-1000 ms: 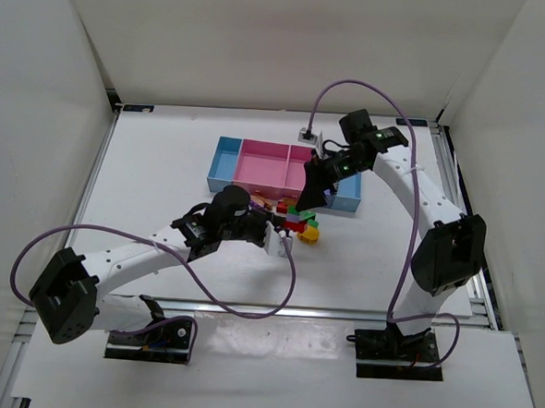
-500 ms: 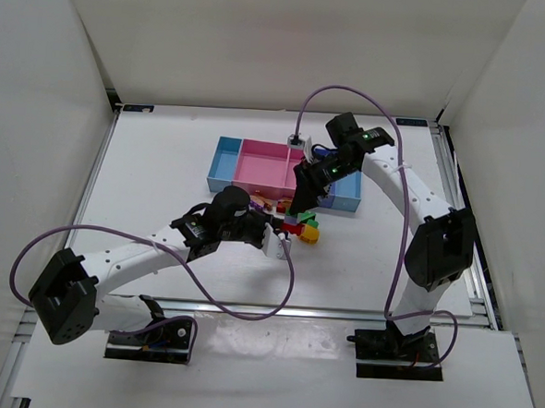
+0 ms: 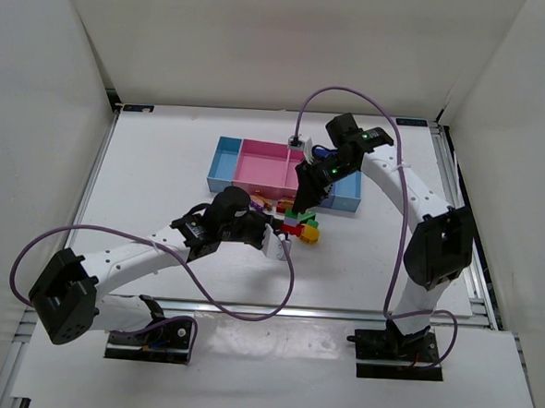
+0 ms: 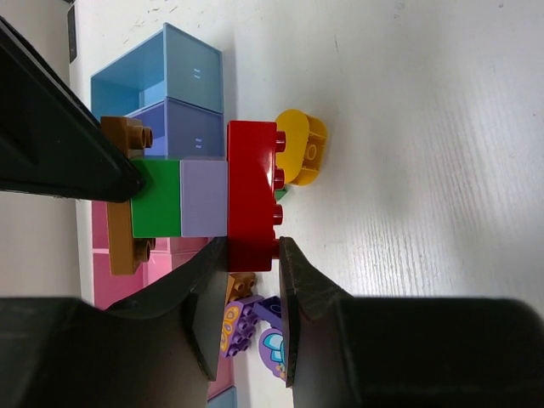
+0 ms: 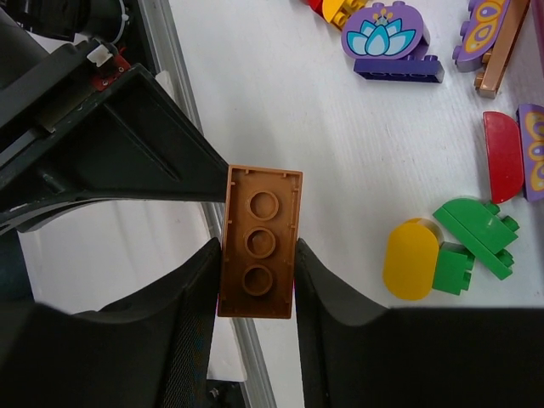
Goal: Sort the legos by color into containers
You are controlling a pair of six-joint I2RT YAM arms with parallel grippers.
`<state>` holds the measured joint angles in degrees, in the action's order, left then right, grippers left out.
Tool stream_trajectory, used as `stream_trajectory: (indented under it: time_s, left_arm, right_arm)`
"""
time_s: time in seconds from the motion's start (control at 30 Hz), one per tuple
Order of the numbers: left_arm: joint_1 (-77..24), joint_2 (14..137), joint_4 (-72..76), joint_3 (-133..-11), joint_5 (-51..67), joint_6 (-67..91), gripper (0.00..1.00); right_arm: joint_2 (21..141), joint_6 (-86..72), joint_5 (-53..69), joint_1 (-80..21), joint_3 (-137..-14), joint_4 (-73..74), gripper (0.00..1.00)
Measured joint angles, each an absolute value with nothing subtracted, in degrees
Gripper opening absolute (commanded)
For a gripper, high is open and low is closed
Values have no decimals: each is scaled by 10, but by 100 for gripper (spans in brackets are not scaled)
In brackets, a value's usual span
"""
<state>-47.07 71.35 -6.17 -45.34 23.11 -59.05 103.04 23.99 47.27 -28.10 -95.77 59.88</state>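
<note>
Left end effector point(image 4: 252, 255): narrow, pinching glossy red studded plastic brick point(image 4: 251, 191), mid-frame | Right end effector point(image 5: 257, 252): clamped on flat brown three-socket plastic plate point(image 5: 263, 200) | Desk point(image 5: 280, 102): white, faintly grained

The left gripper point(image 4: 252, 255) and right gripper point(image 5: 258, 255) crowd the stack point(image 4: 212, 200); bins point(image 3: 256, 166) wall its far side; the table point(image 3: 362, 256) to the right seems free.

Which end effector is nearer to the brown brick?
Right. The right end effector clamps the brown brick; the left end effector grips the red brick at the stack's other end.
</note>
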Motion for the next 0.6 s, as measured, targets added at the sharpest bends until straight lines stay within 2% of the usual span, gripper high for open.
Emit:
stream_trajectory:
  time_s: [0.07,0.6]
  left_arm:
    - [-471,714,-63,-453,231,-591,10]
    - [-470,714,-53,-454,229,-590,10]
  right_arm:
    - [1032,238,473,-281,-958,599,0]
    - [1071,172,512,-244,-1056,584,0]
